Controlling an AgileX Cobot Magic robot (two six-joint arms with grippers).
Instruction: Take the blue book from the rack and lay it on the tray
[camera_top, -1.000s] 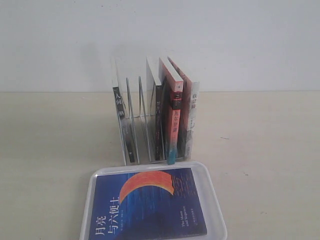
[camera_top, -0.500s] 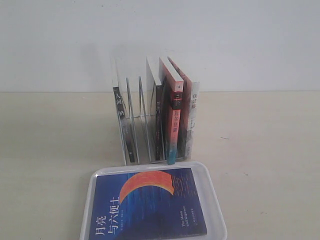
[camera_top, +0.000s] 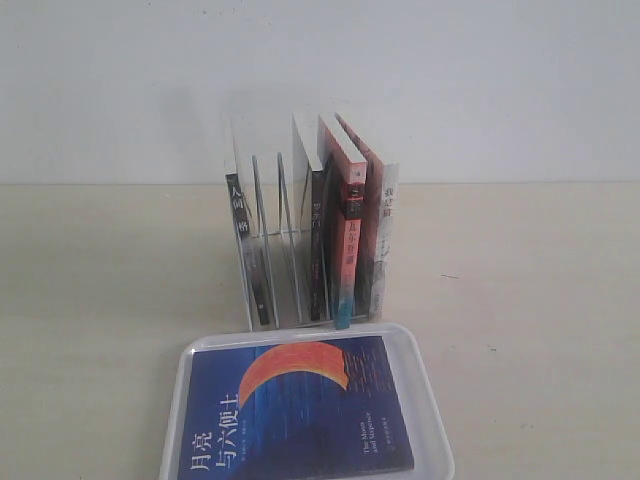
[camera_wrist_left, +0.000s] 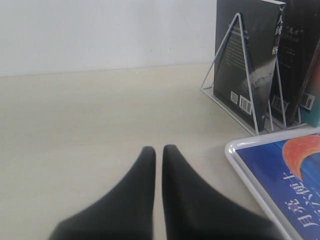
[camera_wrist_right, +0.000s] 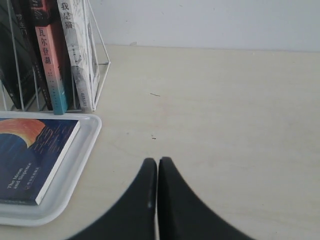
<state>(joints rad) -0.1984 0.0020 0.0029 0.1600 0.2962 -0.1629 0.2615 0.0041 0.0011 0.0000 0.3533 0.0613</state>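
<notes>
The blue book (camera_top: 300, 410) lies flat, cover up, inside the white tray (camera_top: 432, 400) at the front of the table; its orange-red crescent and white title show. It also appears in the left wrist view as the blue book (camera_wrist_left: 292, 175) and in the right wrist view as the blue book (camera_wrist_right: 30, 155). Behind the tray stands the white wire rack (camera_top: 285, 250). My left gripper (camera_wrist_left: 159, 149) is shut and empty over bare table beside the tray (camera_wrist_left: 240, 160). Over the table on the other side of the tray (camera_wrist_right: 82, 150), my right gripper (camera_wrist_right: 158, 161) is shut and empty. Neither gripper shows in the exterior view.
The rack holds a black-spined book (camera_top: 238, 230) at its left, another black-spined book (camera_top: 316, 235), a red-and-teal-spined book (camera_top: 347, 240) and a white-spined book (camera_top: 385, 235) at its right. One slot between them stands empty. A white wall rises behind the beige table.
</notes>
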